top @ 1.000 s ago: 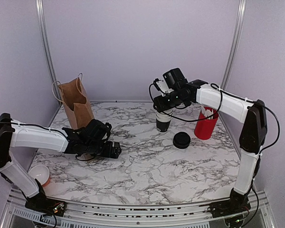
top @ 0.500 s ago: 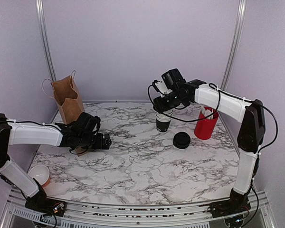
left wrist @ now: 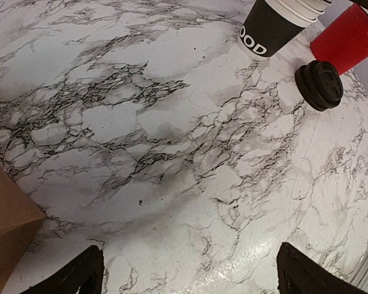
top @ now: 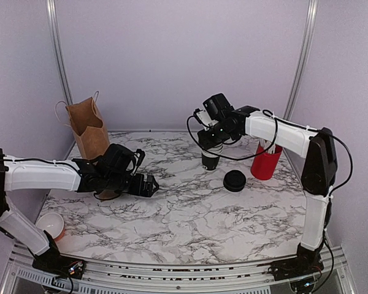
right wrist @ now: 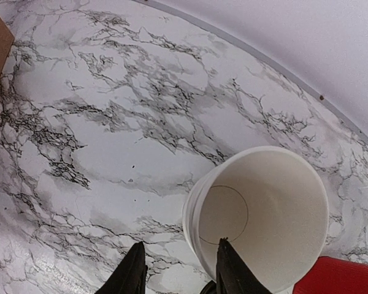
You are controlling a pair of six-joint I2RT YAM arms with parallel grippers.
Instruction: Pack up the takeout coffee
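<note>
Top external view: marble table (top: 190, 220) fills the floor of the cell. Brown paper bag (top: 91, 130) stands upright at the back left, mouth open, handles up. The left arm lies low across the table just in front of the bag. The left gripper (top: 152, 184) points toward the centre with its jaws spread wide, nothing between them, just bare marble in the left wrist view.

The right arm reaches in from the right to the cup stack (left wrist: 271, 27), which is black with white rims and stands upright at back centre. The right gripper (right wrist: 181, 275) is over the top cup (right wrist: 264, 208), which is white inside. One finger is outside the near wall and one inside. The jaws are part-way closed with a gap showing on each side, so there's no clamp on the wall yet.

Red cup (top: 267, 162) with white sticks stands just right of the stack. Black lid (top: 234, 180) lies flat on the marble, in front of the stack and red cup, apart from both and well away from the bag. A small cup (top: 51, 224), white inside, sits at the near left edge by the left arm's base.
</note>
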